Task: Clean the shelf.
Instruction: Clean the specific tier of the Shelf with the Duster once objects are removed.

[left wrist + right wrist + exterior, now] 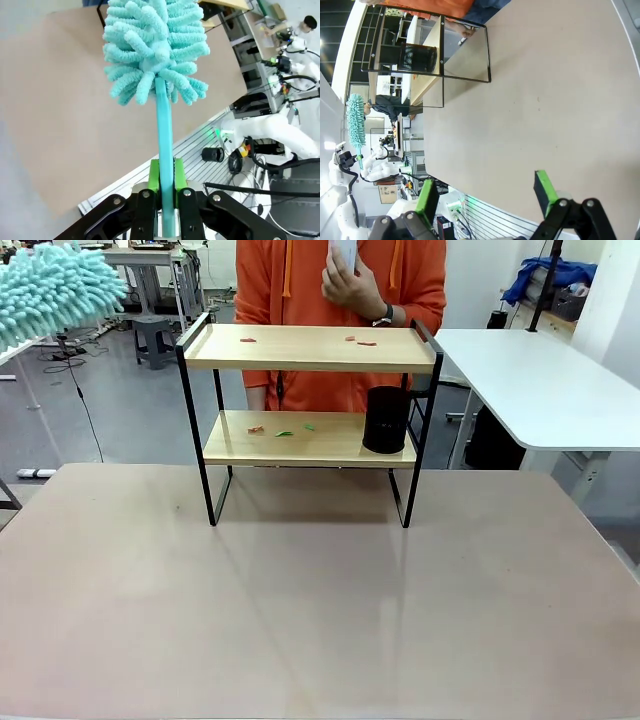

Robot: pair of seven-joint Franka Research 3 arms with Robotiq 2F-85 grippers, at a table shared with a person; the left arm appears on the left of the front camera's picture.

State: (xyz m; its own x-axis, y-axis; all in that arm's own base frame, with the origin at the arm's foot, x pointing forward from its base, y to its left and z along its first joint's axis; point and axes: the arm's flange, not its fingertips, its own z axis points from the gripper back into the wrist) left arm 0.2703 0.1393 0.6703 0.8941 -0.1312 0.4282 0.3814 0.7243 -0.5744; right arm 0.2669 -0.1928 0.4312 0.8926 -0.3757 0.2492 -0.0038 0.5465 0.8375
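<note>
Right tool (487, 192) spread wide, green pads (543, 186) well apart, over the worktop (545, 100). Shelf (420, 87) appears sideways upper left, black cylinder (420, 57) between its boards. Teal duster (355, 117) far left.

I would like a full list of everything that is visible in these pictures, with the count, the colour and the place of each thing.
shelf: one, light wood boards in a black frame, far middle of the table
table: one, brownish, under the shelf
top scraps: about three, red, upper board
lower scraps: about three, red and green, left part of lower board
cylindrical container: one, black, right end of lower board
duster: one, turquoise, raised at the left
white table: one, far right
person: one, orange hooded top, behind the shelf
left gripper: shut on the duster's handle
right gripper: open, holds nothing, over the table
</note>
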